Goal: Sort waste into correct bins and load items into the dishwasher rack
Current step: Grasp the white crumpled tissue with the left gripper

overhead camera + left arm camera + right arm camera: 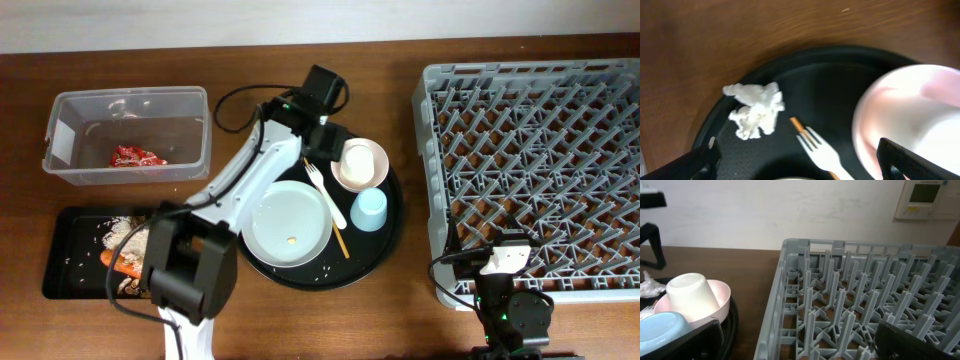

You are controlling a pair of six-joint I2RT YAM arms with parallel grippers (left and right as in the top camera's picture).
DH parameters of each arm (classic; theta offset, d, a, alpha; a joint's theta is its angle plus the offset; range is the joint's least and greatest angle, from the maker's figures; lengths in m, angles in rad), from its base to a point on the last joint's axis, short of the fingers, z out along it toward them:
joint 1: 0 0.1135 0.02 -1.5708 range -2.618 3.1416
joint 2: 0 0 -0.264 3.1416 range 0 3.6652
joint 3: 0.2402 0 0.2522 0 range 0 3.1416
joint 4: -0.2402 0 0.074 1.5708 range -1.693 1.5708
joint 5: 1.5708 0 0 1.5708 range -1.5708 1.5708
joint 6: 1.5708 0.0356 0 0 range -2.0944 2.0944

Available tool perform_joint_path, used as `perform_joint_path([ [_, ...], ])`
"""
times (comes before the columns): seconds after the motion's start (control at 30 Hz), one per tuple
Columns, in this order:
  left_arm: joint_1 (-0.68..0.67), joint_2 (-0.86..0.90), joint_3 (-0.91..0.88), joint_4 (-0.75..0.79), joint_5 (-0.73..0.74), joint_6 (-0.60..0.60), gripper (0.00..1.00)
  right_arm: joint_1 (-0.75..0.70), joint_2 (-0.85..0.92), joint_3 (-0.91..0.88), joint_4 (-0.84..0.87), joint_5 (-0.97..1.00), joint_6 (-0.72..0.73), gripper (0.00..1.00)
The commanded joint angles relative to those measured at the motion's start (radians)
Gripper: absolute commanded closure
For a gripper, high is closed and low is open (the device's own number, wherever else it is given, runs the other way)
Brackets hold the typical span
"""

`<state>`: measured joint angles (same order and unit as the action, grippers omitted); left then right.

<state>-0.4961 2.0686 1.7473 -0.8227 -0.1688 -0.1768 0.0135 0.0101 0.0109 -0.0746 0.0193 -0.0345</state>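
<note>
One crumpled paper [756, 110] (loose) on tray [840, 85]

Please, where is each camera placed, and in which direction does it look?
Overhead: above the table, looking straight down at the round tray and rack; the left arm and right arm show.
Left wrist: low over the round tray, facing down at crumpled paper, fork, bowl; left fingers at lower corners.
Right wrist: near table height, facing level across the rack and bowl; right fingers at lower corners.
Both wrist views share the bowl.
</note>
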Motion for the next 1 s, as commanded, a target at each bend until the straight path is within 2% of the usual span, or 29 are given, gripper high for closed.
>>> perform_joint_path([
  [0.0,0.062,0.044,0.008,0.002,0.051,-0.035,0.07,-0.007,-0.006,-0.005,-0.005,0.012,-0.003,0.01],
  [0.1,0.074,0.111,0.008,0.000,0.050,-0.035,0.11,-0.007,-0.006,-0.005,-0.005,0.012,-0.003,0.01],
  [0.13,0.074,0.132,0.008,0.031,0.050,-0.036,0.21,-0.007,-0.006,-0.005,-0.005,0.012,-0.003,0.01],
  [0.27,0.074,0.135,0.008,0.048,0.050,-0.037,0.31,-0.007,-0.007,-0.005,-0.005,0.012,-0.003,0.01],
  [0.63,0.074,0.206,0.008,0.079,0.040,-0.036,0.32,-0.007,-0.006,-0.005,-0.005,0.012,-0.003,0.01],
  [0.77,0.076,0.209,0.008,0.098,0.012,-0.035,0.38,-0.007,-0.006,-0.005,-0.005,0.012,-0.003,0.01],
  [0.9,0.076,0.207,0.013,0.098,0.011,-0.035,0.65,-0.007,-0.006,-0.005,-0.005,0.012,-0.003,0.01],
  [0.97,0.076,0.203,0.031,0.082,0.012,-0.035,0.83,-0.007,-0.006,-0.005,-0.005,0.012,-0.003,0.01],
])
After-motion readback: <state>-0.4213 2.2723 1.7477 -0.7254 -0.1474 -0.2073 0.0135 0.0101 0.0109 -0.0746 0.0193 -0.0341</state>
